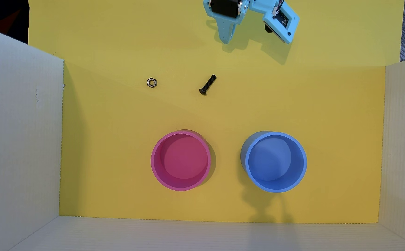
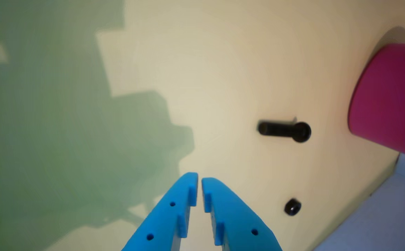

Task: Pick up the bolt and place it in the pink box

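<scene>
The small black bolt (image 1: 207,85) lies flat on the yellow mat, slanted, head toward the cups. It also shows in the wrist view (image 2: 284,130). The round pink box (image 1: 181,160) stands upright and empty below the bolt; its side shows at the right edge of the wrist view (image 2: 387,101). My light-blue gripper (image 1: 226,41) hangs at the top of the overhead view, above and to the right of the bolt, well apart from it. In the wrist view the gripper (image 2: 199,180) has its tips almost together, with nothing between them.
A silver hex nut (image 1: 151,82) lies left of the bolt, also seen in the wrist view (image 2: 292,207). A blue round container (image 1: 275,161) stands right of the pink one. White cardboard walls (image 1: 20,135) enclose the yellow mat (image 1: 105,144) on the left, right and bottom.
</scene>
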